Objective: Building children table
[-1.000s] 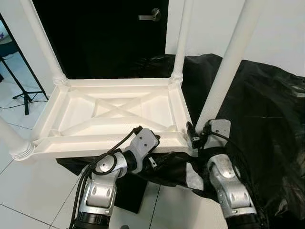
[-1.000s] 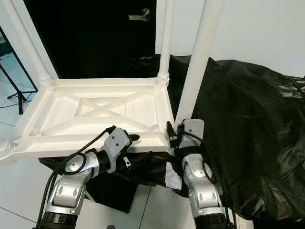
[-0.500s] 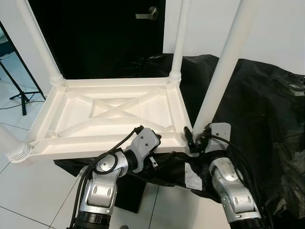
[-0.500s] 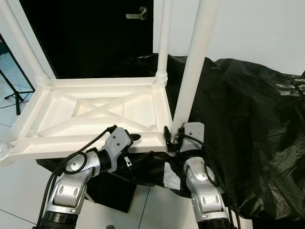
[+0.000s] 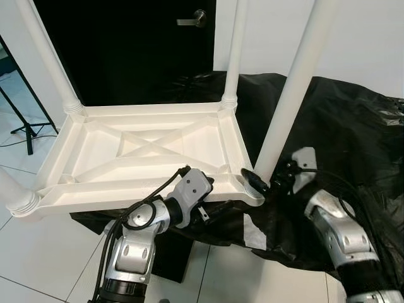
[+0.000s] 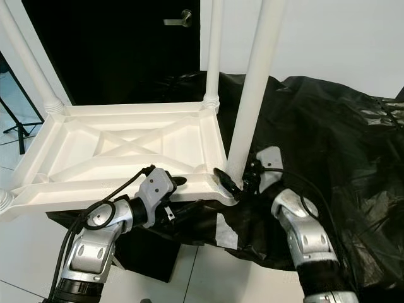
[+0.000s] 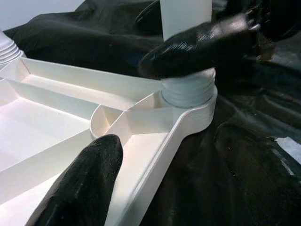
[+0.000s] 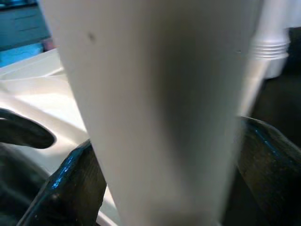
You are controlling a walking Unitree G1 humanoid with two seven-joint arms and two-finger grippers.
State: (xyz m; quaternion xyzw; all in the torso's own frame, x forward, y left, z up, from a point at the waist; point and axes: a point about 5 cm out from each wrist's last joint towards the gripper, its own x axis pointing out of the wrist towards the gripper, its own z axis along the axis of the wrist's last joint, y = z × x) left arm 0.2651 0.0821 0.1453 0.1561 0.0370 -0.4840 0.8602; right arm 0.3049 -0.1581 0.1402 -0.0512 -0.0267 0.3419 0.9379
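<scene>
The white children's table (image 5: 126, 189) lies upside down with its legs pointing up. My left gripper (image 5: 211, 196) is open astride the table's front rail near the right corner; one black finger (image 7: 84, 188) rests on the inner side of the frame, and the other is outside the rail. My right gripper (image 5: 265, 180) reaches in from the right and is shut on the base of the near right leg (image 5: 290, 95), just above its threaded collar (image 7: 188, 92). In the right wrist view its fingers (image 8: 70, 188) flank the leg (image 8: 160, 108).
A black plastic sheet (image 5: 341, 126) covers the support under and to the right of the table. A black door with a lever handle (image 5: 196, 19) stands behind. A tripod stand (image 5: 25, 120) is on the tiled floor at left. A dark box (image 5: 170, 259) sits below the front rail.
My right arm has swung out to the right, turning its gripper around the base of the near right leg. The left gripper stays open astride the rail. The camera has shifted slightly.
</scene>
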